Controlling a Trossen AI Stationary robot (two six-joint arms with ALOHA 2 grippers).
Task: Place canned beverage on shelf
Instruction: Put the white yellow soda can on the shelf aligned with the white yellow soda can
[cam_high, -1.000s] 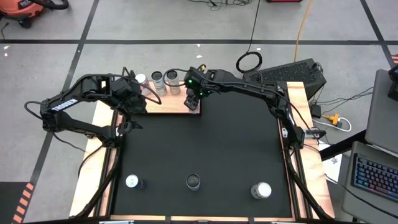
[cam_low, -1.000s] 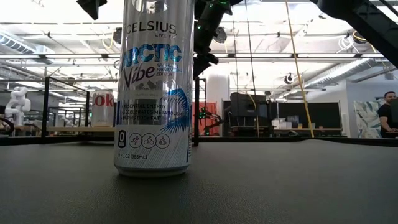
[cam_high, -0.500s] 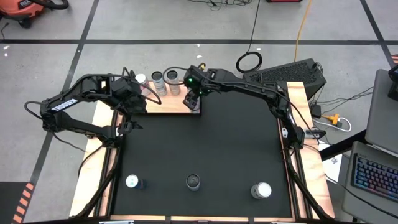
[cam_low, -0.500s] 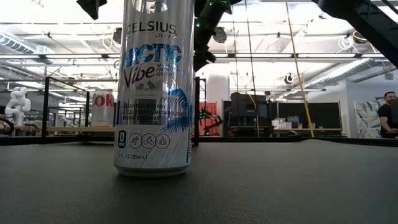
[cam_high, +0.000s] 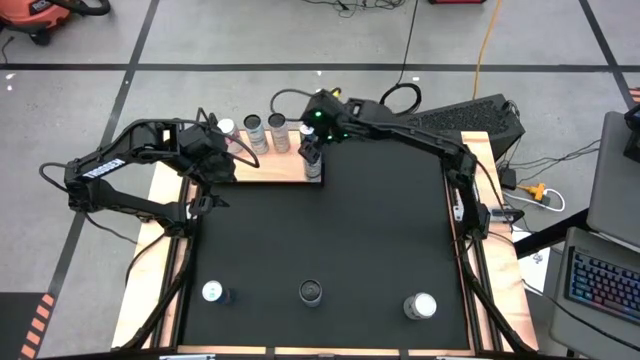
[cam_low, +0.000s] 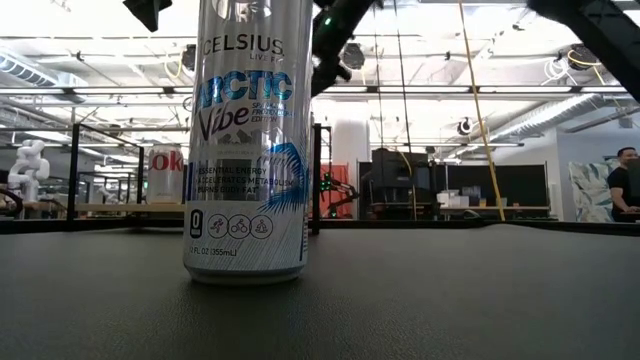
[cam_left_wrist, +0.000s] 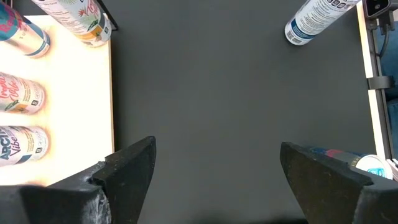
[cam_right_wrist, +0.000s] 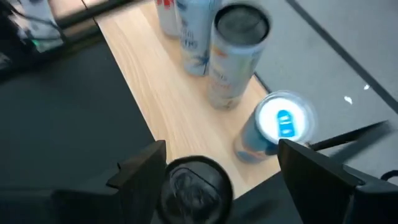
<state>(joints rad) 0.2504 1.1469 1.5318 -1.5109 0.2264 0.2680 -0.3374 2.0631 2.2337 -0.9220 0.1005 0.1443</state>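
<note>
A silver-and-blue can (cam_low: 246, 140) stands on the black mat (cam_high: 330, 240); the shelf (cam_right_wrist: 163, 93) is pale wood.

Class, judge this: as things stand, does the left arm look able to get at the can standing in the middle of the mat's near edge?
Probably yes: the left gripper is open beside the shelf, and bare black mat lies between it and that can.

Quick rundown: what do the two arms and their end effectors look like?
Both arms are matte black, with jointed tubular links. The left arm carries white lettering; the right arm shows a green light near its wrist. Each end effector has two blocky dark fingers.
</note>
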